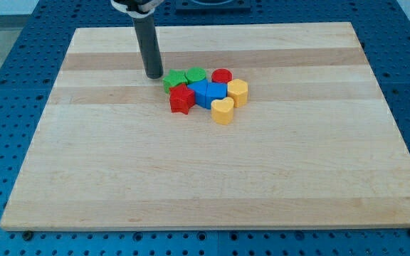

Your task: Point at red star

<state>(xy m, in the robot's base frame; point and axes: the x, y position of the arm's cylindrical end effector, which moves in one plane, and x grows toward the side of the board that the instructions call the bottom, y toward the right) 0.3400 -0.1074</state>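
The red star (181, 99) lies on the wooden board (212, 178) at the left end of a tight cluster of blocks, a little above the board's middle. My tip (154, 75) rests on the board up and to the left of the red star, a short gap away. It is closest to the green star (174, 80), just to that block's left. I cannot tell if it touches the green star.
In the cluster with the red star are a green cylinder (196, 75), a red cylinder (221, 76), two blue blocks (208, 93), a yellow hexagonal block (238, 92) and a yellow heart (223, 111). Blue perforated table surrounds the board.
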